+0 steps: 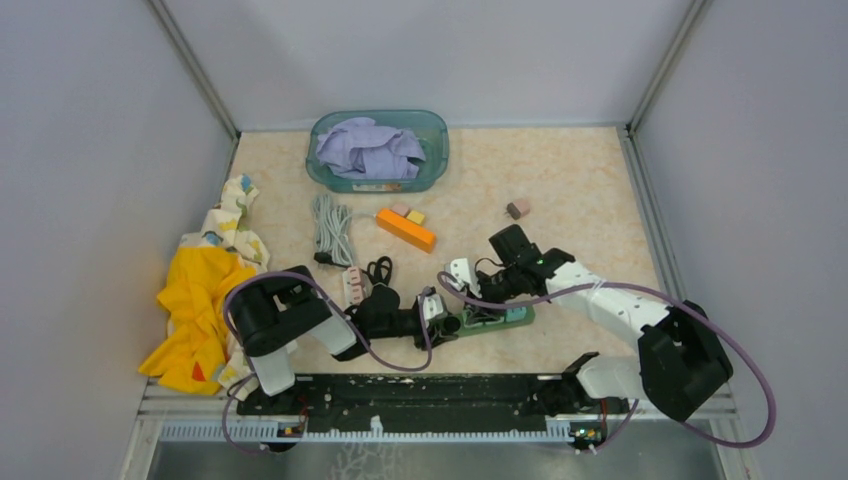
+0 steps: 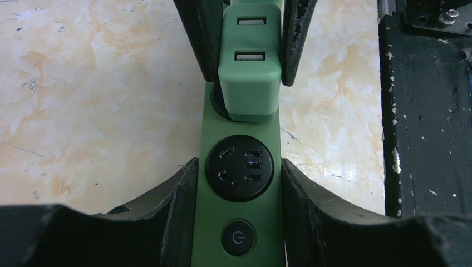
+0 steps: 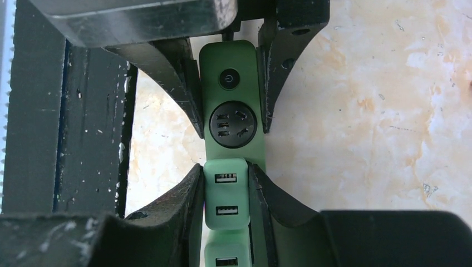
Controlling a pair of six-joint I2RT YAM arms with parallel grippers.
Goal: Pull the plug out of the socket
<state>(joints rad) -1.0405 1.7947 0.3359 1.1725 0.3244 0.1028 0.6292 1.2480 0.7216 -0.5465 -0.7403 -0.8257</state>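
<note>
A green power strip (image 1: 490,320) lies near the table's front edge. In the left wrist view my left gripper (image 2: 239,183) is shut on the strip (image 2: 240,139) at its button end, beside a black round socket (image 2: 240,168). A pale green USB plug (image 2: 248,83) sits in the socket beyond. In the right wrist view my right gripper (image 3: 227,192) is shut on that plug (image 3: 226,192), fingers on both its sides. A second pale green plug (image 3: 225,256) sits behind it. The left gripper's fingers (image 3: 183,94) show clamping the strip (image 3: 234,150).
A teal bin (image 1: 378,150) with lilac cloth stands at the back. An orange block (image 1: 405,229), a grey cable bundle (image 1: 332,228), a white power strip (image 1: 352,287) and a small brown block (image 1: 517,208) lie mid-table. Yellow and patterned cloths (image 1: 205,300) lie left. The black base rail (image 1: 420,392) runs along the front.
</note>
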